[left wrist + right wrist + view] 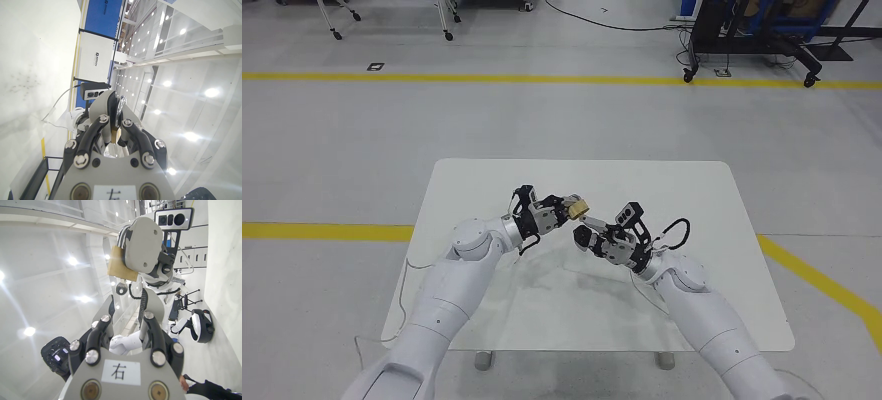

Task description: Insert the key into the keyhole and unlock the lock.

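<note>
My left gripper (577,207) is held above the middle of the table, shut on a brass padlock (121,265). The lock's silver shackle sits between that gripper's fingers (100,106), and its brass body sticks out from them. A silver key (121,288) sticks out of the padlock's bottom face, its blade in the keyhole and its round head free. My right gripper (128,299) is open just short of the key head, with nothing between its fingers. In the top view the right gripper (587,238) is close beside the padlock (579,208).
The white table (692,300) lies under both arms, with bare surface on every side. Its front edge is near the robot. A cable loop (678,233) hangs at the right wrist.
</note>
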Controlling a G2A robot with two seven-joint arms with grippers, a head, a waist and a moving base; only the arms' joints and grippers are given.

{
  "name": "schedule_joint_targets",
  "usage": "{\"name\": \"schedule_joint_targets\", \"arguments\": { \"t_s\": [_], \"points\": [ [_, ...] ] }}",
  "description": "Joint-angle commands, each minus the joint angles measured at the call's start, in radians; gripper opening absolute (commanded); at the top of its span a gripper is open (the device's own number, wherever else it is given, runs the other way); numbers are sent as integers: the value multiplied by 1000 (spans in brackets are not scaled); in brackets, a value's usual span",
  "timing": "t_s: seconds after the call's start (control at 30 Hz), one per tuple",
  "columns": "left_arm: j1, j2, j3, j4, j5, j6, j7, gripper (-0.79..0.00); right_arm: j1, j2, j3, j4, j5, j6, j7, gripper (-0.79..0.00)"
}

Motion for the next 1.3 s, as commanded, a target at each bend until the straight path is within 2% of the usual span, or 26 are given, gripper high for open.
{"name": "schedule_joint_targets", "arguments": {
  "t_s": [0.0, 0.2, 0.27, 0.3, 0.33, 0.37, 0.4, 0.73, 1.0, 1.27],
  "points": [
    [0, 0, 0, 0, 1, -2, -2, -785, 5, -2, -1, 8, 14, 3, 14, -496],
    [-2, 1, 2, 1, 1, -6, -10, -785, 19, -9, -7, 35, 39, 16, 23, -551],
    [-2, 2, 3, 1, -1, -4, -10, -785, 24, -11, -9, 46, 44, 19, 25, -619],
    [-2, 2, 3, 1, -1, -2, -10, -785, 26, -13, -12, 50, 48, 23, 25, -677],
    [-3, 2, 5, 1, 0, -1, -10, -785, 27, -15, -13, 54, 59, 30, 28, -693],
    [-3, 1, 6, 2, 0, 0, -11, -785, 30, -16, -14, 59, 60, 32, 28, -767],
    [-4, 1, 7, 2, 0, 0, -13, -785, 33, -17, -15, 64, 58, 32, 27, -782],
    [-3, 2, 15, -1, 15, -25, -6, -785, 39, -28, -22, 80, 94, 64, 9, -785],
    [22, 5, 18, -37, 93, -137, 68, -785, 44, -51, -36, 118, 267, 187, 24, -785],
    [55, 10, 13, -82, 178, -264, 161, -785, 70, -66, -31, 185, 400, 307, 128, -785]
  ]
}}
